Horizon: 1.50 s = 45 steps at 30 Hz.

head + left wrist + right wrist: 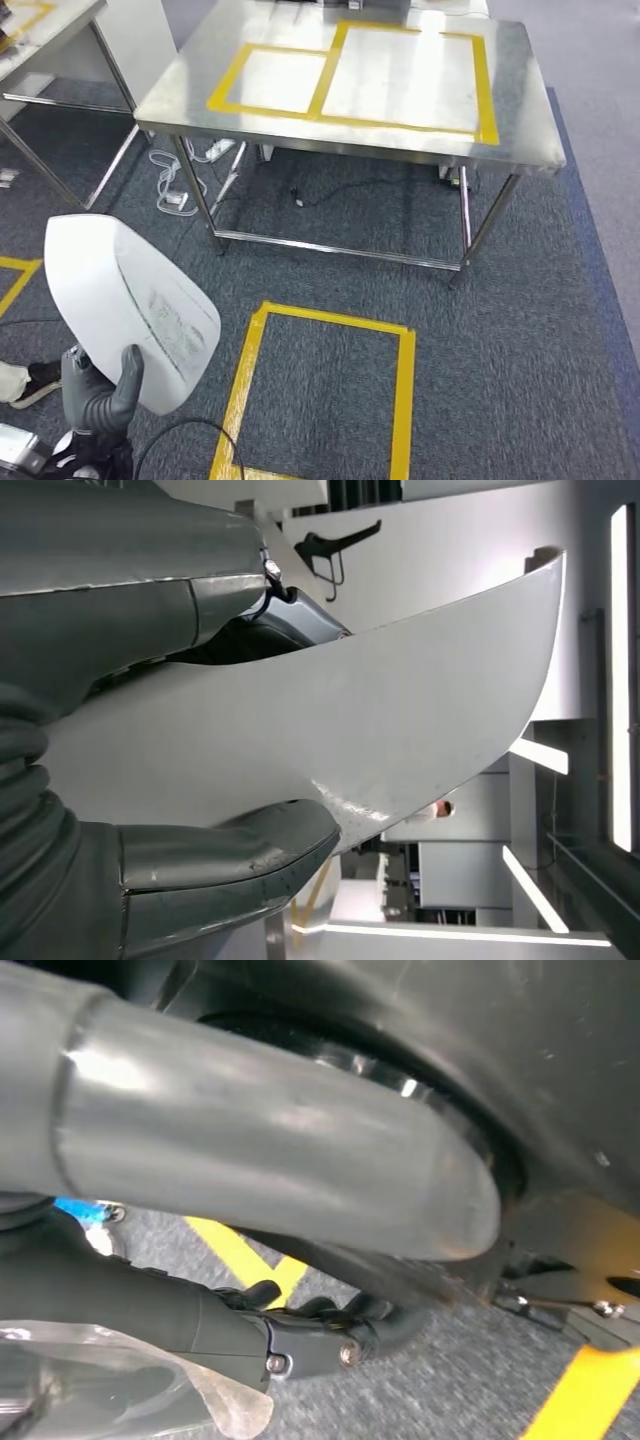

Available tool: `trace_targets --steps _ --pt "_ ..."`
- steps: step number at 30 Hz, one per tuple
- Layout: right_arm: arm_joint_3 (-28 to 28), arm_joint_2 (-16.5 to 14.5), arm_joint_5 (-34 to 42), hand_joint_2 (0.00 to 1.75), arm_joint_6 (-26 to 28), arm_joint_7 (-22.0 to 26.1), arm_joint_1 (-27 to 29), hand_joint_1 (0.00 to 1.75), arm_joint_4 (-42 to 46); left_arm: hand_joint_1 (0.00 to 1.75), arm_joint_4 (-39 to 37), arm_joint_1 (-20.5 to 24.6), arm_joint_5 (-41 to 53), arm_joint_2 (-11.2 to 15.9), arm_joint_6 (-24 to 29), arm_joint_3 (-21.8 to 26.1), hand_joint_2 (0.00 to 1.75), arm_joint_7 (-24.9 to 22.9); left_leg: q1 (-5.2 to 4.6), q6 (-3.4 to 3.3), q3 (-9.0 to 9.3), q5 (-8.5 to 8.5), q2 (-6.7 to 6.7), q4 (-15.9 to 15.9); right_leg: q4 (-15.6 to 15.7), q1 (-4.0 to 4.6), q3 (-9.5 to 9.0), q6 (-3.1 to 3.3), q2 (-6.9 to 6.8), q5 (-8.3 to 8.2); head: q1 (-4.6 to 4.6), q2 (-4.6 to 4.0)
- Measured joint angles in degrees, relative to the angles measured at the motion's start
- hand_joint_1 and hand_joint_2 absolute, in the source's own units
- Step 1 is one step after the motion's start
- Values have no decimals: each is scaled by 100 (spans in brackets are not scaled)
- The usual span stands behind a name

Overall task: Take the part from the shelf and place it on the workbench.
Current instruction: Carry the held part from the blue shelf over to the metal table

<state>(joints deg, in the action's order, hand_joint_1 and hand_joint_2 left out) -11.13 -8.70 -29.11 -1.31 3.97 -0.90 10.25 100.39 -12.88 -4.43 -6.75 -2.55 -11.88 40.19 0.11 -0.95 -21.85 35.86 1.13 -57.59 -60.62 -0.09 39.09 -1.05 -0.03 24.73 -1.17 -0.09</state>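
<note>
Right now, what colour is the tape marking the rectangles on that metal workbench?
Yellow. The tape outlines two adjoining rectangles on the steel workbench, clearest in the head view.

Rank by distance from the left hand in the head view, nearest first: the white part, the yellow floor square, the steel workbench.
1. White part: held in the left hand, rising above it.
2. Yellow floor square: on the carpet, just to the hand's right.
3. Steel workbench: ahead, beyond the square.
</note>
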Motion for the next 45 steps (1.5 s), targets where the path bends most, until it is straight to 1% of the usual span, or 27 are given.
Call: trace_targets --steps 2,4,6,8,9,10,13,14,15,17,19,20,22,24,25,28,29,31,33,35,38,39,40,41,43,44,45 --pt "-1 4 -4 0 -5 -7 -31 0 5 175 4 25 -4 0 -2 -13 175 2 17 61 -105 -198 -16 -401 55 -8 -192 79 11 108 -3 0" --pt "-3 9 -8 0 -10 -15 -40 0 7 175 5 33 -20 2 -3 -18 175 5 26 111 -555 -334 -39 -1134 104 -38 -404 129 12 245 15 0" --pt "-4 9 -12 0 -15 -22 -31 0 7 175 4 24 -37 6 -3 -19 175 7 40 154 -1089 1 -49 -1655 135 -51 -616 144 16 413 23 0" --pt "-4 9 -13 0 -18 -28 -9 0 7 175 4 15 -43 13 -3 -19 175 7 49 166 -1471 490 -53 -1710 147 -63 -847 133 33 598 21 0" --pt "-4 9 -13 0 -18 -30 1 0 7 175 4 12 -44 16 -3 -18 175 7 50 161 -1583 565 -56 -1583 148 -71 -970 121 43 696 23 0" --pt "-4 8 -13 0 -19 -32 8 0 7 175 4 8 -44 20 -3 -18 175 7 50 156 -1650 406 -62 -1356 151 -81 -1094 105 52 799 23 0" --pt "-5 5 -15 0 -21 -37 13 0 -9 175 -7 -23 -49 36 -3 -19 175 3 29 119 -1732 -833 -118 -602 202 -83 -1374 22 71 1081 42 -1" --pt "-5 6 -16 0 -22 -43 6 0 -14 175 -10 -29 -51 40 -3 -20 175 1 20 88 -1728 -1049 -120 -485 236 -76 -1462 -23 72 1122 45 -1" --pt "-6 7 -18 0 -25 -45 -8 0 -14 175 -13 -26 -52 42 -5 -22 175 -1 11 48 -1697 -1042 -107 -443 248 -70 -1534 -74 74 1109 41 -1" --pt "-7 7 -18 0 -35 -50 -20 0 -8 175 -11 -13 -55 39 -9 -25 175 1 26 -44 -1536 -962 -63 -337 91 -74 -1516 -163 59 971 19 0" --pt "-8 7 -13 0 -51 -42 -30 0 -6 175 -11 -8 -55 35 -19 -29 175 3 27 -119 -1329 -875 -49 -240 -455 -76 -1155 -194 52 882 -2 0" --pt "-9 7 -8 0 -57 -36 -33 0 -6 175 -11 -7 -55 34 -23 -31 175 3 17 -147 -1229 -811 -51 -201 -795 -71 -888 -190 49 948 -10 0" --pt "-20 7 1 0 -63 -25 -26 0 -6 175 -11 -5 -51 34 -29 -34 175 2 -8 -186 -1024 -664 -46 -160 -1260 -52 -366 -170 49 1297 -9 0" --pt "-40 7 9 0 -64 -15 2 0 -7 175 -11 -7 -51 34 -29 -35 175 2 -42 -212 -786 -487 -33 -146 -1214 -31 -71 -136 49 1521 -9 0" --pt "-50 6 13 0 -64 -9 15 0 -8 175 -11 -8 -51 34 -28 -35 175 2 -64 -220 -652 -391 -27 -141 -1002 -14 -16 -99 50 1431 -10 0" --pt "-86 18 27 0 -62 5 47 0 -13 175 -18 -11 -51 34 -29 -46 175 1 -95 -211 -317 -100 1 -119 -211 95 -43 86 88 477 19 0" --pt "-99 23 31 0 -60 6 48 0 -11 175 -21 -14 -50 32 -29 -54 175 -1 -84 -189 -233 -29 22 -96 -82 135 -110 120 103 280 32 0" --pt "-114 28 35 0 -57 11 24 0 -3 175 -23 -13 -49 28 -26 -68 175 -1 -61 -119 -112 -54 56 -166 38 167 -307 153 116 295 32 1" --pt "-126 32 40 0 -48 15 4 0 1 175 -25 -3 -45 29 -20 -72 175 2 -53 -48 -211 -247 24 -561 184 141 -553 201 98 317 27 1" --pt "-137 33 48 0 -40 19 -4 0 1 175 -26 -6 -41 36 -12 -72 175 4 -30 40 -613 -266 -18 -1178 278 88 -766 223 81 378 35 1" --pt "-140 33 54 0 -42 21 32 0 -1 175 -26 -43 -40 46 -5 -71 175 4 44 175 -1272 347 -35 -1637 326 -11 -1005 177 95 573 38 1" --pt "-141 33 55 0 -41 20 55 0 -1 175 -26 -53 -40 49 -4 -71 175 4 74 216 -1408 500 -41 -1564 328 -51 -1098 139 104 659 36 0" --pt "-142 33 55 0 -40 20 75 0 -2 175 -26 -63 -40 52 -3 -71 175 4 107 254 -1492 491 -50 -1386 328 -93 -1203 98 112 750 38 0" --pt "-142 33 55 0 -40 21 89 0 -2 175 -26 -74 -40 57 -2 -71 175 4 141 295 -1531 258 -63 -1124 328 -130 -1295 55 118 845 41 0" --pt "-143 36 57 0 -40 21 95 0 -8 175 -33 -100 -41 72 -1 -73 175 1 181 327 -1563 -498 -131 -628 322 -168 -1479 -39 130 1039 86 0" --pt "-143 37 58 0 -40 21 85 0 -10 175 -36 -109 -41 76 -1 -74 175 -2 180 305 -1554 -756 -156 -503 356 -171 -1545 -95 131 1124 106 0" --pt "-144 37 60 0 -40 22 76 0 -12 175 -38 -111 -41 79 1 -73 175 -3 172 253 -1537 -861 -168 -446 373 -168 -1635 -162 128 1154 123 0"
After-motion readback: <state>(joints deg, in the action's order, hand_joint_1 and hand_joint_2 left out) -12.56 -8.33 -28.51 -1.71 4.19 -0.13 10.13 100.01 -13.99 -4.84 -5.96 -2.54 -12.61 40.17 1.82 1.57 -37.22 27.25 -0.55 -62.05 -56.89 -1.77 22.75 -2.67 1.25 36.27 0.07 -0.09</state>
